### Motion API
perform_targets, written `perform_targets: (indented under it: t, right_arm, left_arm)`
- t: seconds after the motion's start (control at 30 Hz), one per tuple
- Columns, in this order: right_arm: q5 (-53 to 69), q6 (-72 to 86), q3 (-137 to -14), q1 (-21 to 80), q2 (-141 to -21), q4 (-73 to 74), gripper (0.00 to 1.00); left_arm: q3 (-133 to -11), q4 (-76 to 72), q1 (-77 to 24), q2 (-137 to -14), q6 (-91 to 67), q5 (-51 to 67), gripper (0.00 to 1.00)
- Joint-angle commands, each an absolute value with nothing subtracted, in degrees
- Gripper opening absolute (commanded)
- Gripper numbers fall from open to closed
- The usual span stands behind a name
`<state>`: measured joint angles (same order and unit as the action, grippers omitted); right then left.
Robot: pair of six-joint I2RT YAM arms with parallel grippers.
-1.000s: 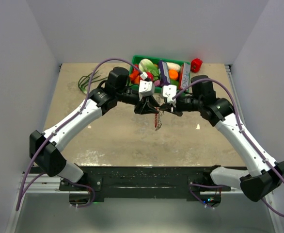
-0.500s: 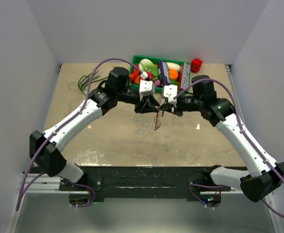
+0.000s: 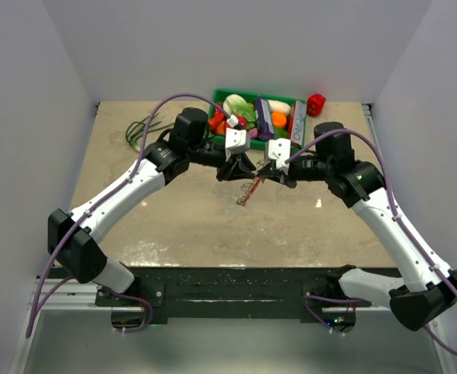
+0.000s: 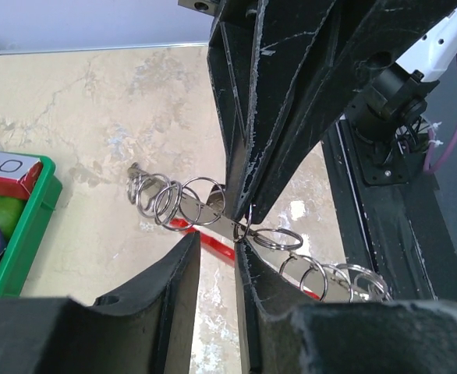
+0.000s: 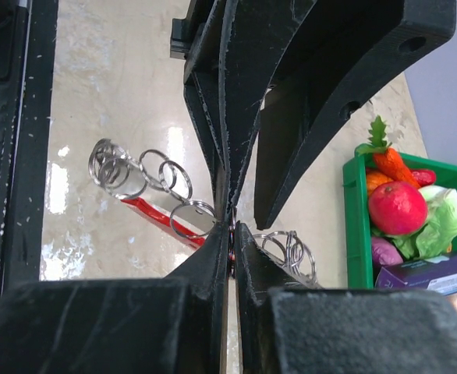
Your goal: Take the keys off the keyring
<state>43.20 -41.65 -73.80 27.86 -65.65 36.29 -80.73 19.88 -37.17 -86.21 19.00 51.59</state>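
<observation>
Nothing off yet: keyring (image 3: 247,192), keys (image 4: 210,219) and red tag (image 4: 207,238) all joined, hangs over table (image 3: 135,218) centre, right gripper (image 3: 264,176) from 3 o'clock clamped on it, left gripper (image 3: 241,168) from 9 o'clock fingers narrow, bite unclear, every key to go.

Count from here: 2 arms, 2 grippers: left gripper (image 3: 242,173), right gripper (image 3: 262,178). 1 table (image 3: 174,226), 1 green bin (image 5: 356,234), 1 red fruit (image 3: 316,104) outside it, 1 green stringy bundle (image 3: 143,128). In the bin: 1 carrot (image 5: 390,164), 1 red round fruit (image 5: 398,208), 1 leafy head (image 5: 447,218), 1 purple box (image 5: 435,273), rest too heaped to total. 1 keyring (image 3: 248,192), 1 red tag (image 4: 215,243), about 4 small rings (image 4: 170,201) in one cluster, 1 single ring (image 4: 277,238), a second cluster (image 4: 330,276) too overlapped to count
</observation>
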Motion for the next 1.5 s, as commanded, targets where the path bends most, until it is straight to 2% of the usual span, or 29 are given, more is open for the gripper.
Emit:
perform_targets:
  t: [0.0,0.27,0.8,1.0,1.3,1.47]
  right_arm:
    - [43.95,-42.36,-74.45,28.13,-65.48,34.01,0.0]
    - [43.24,-42.01,-73.74,28.13,-65.92,33.14,0.0]
    - [42.63,-42.36,-73.3,28.21,-66.88,33.22,0.0]
    - [42.36,-42.71,-73.3,28.21,-66.53,33.57,0.0]
    - [41.75,-43.07,-73.13,28.13,-66.71,33.84,0.0]
    - [41.75,-43.15,-72.95,28.13,-65.92,33.84,0.0]
  left_arm:
    - [-81.56,18.89,-37.09,-84.73,18.72,52.47,0.32]
    - [-81.74,19.51,-37.0,-84.55,18.81,55.28,0.37]
    - [-81.56,19.16,-37.0,-85.08,18.37,55.81,0.31]
    - [-81.65,19.25,-37.0,-84.64,18.46,55.55,0.4]
    - [-81.83,19.34,-36.91,-84.2,18.46,55.46,0.35]
    - [-81.83,18.63,-36.91,-83.94,17.58,52.91,0.39]
